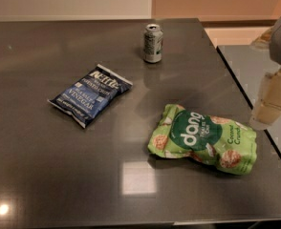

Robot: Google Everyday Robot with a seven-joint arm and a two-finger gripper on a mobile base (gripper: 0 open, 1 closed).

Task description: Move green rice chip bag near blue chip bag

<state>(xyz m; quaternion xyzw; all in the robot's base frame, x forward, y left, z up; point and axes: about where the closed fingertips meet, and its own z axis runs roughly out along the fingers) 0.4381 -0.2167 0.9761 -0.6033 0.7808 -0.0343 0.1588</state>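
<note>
The green rice chip bag lies crinkled on the dark tabletop at the right front, its "dang" circle facing up. The blue chip bag lies flat left of centre, well apart from the green bag. My gripper hangs at the right edge of the view, above the table's right side, just right of and above the green bag's right end. It holds nothing that I can see.
A silver-green drink can stands upright at the back, behind both bags. The table's right edge runs close to the green bag. A second grey surface lies beyond the gap at the right.
</note>
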